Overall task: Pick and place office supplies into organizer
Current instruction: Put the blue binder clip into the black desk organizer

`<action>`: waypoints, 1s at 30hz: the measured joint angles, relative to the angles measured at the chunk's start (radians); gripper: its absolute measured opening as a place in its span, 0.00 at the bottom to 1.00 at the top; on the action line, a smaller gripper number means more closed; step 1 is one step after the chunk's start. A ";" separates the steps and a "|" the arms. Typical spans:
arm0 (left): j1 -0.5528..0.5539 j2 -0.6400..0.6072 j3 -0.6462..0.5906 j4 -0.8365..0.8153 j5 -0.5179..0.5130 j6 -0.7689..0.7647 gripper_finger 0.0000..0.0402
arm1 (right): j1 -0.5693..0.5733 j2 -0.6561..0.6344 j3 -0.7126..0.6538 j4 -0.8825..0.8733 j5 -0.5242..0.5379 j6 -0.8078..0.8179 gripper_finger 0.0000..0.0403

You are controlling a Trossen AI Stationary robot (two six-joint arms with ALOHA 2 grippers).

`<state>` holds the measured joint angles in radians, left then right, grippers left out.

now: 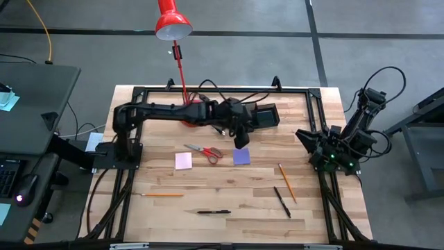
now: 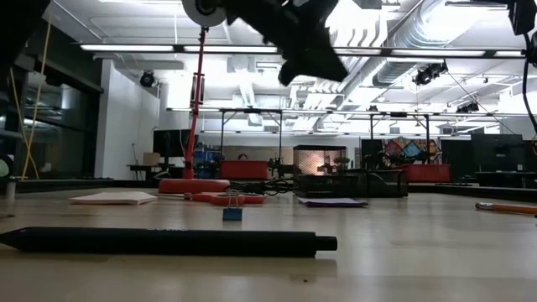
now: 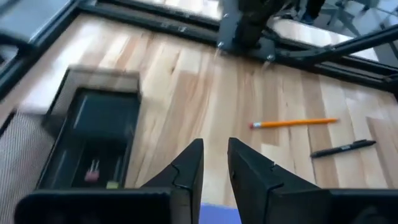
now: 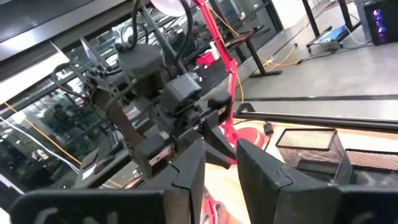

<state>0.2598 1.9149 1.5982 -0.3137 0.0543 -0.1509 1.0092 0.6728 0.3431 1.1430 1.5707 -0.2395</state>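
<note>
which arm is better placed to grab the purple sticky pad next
Left. Its pincer hangs well above the purple sticky pad, beside the organizer, and nothing shows between its fingers. The right pincer sits folded back at the table's right edge, farther from the pad.

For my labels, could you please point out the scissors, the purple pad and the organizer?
scissors (image 1: 206,151): high view, at the pivot.
purple pad (image 1: 241,156): high view, centre of its top.
organizer (image 1: 267,116): high view, its black floor.
</note>
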 joint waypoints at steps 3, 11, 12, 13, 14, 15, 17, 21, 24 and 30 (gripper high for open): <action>0.002 -0.089 -0.139 0.089 -0.031 -0.055 0.18 | 0.000 0.001 0.000 -0.013 0.000 0.024 0.21; -0.020 -0.500 -0.645 0.406 -0.158 -0.153 0.16 | 0.000 0.003 0.000 -0.156 -0.035 0.142 0.21; -0.030 -0.552 -0.697 0.470 -0.170 -0.155 0.15 | 0.000 0.005 0.000 -0.190 -0.053 0.166 0.21; -0.041 -0.604 -0.745 0.521 -0.177 -0.163 0.15 | 0.000 0.008 0.000 -0.219 -0.065 0.191 0.21; -0.052 -0.653 -0.789 0.551 -0.183 -0.168 0.15 | 0.000 0.013 0.000 -0.249 -0.074 0.221 0.21; -0.064 -0.696 -0.824 0.567 -0.186 -0.165 0.15 | 0.000 0.018 0.000 -0.274 -0.082 0.254 0.21; -0.092 -0.768 -0.883 0.562 -0.191 -0.151 0.15 | 0.000 0.032 0.000 -0.314 -0.083 0.324 0.21; -0.147 -0.886 -0.956 0.560 -0.202 -0.144 0.16 | -0.002 0.070 0.000 -0.376 -0.088 0.473 0.21; -0.183 -0.962 -0.995 0.558 -0.224 -0.131 0.16 | -0.026 0.118 0.001 -0.398 -0.133 0.580 0.21; -0.218 -1.085 -1.041 0.520 -0.198 -0.085 0.16 | -0.169 0.299 0.080 -0.574 -0.316 0.813 0.21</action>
<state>0.0415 0.8303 0.5573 0.2059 -0.1435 -0.2355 0.8407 0.9722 0.4234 0.5686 1.2546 0.5731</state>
